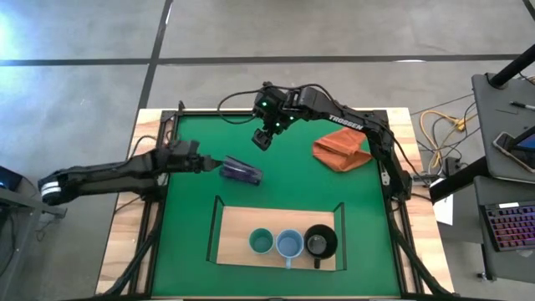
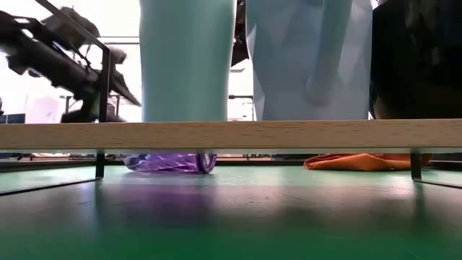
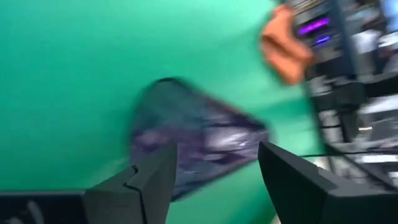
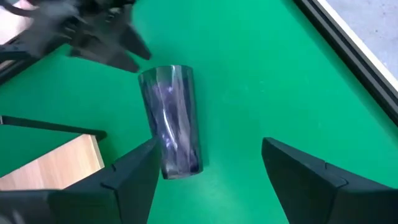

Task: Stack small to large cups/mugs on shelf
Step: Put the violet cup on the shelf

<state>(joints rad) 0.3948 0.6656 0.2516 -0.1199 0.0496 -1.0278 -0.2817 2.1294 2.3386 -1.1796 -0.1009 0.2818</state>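
Observation:
The dark purple-tinted tumbler (image 1: 241,172) lies on its side on the green mat (image 1: 192,217), beyond the shelf's far left corner; it also shows in the low view (image 2: 170,162). My left gripper (image 1: 216,165) is open just left of the tumbler's open end (image 4: 165,71), with the tumbler (image 3: 199,146) ahead of its fingers. My right gripper (image 1: 263,140) is open above the mat, beyond the tumbler (image 4: 171,118). The pale teal cup (image 1: 261,242), the light blue mug (image 1: 289,244) and the black mug (image 1: 320,242) stand upright in a row on the wooden shelf (image 1: 238,226).
An orange-red cloth (image 1: 341,150) lies crumpled on the mat's far right part. The shelf's black uprights (image 1: 216,226) stand at its two ends. Bare mat lies to the left and right of the shelf. Cables and a keyboard (image 1: 510,226) lie beyond the table's right edge.

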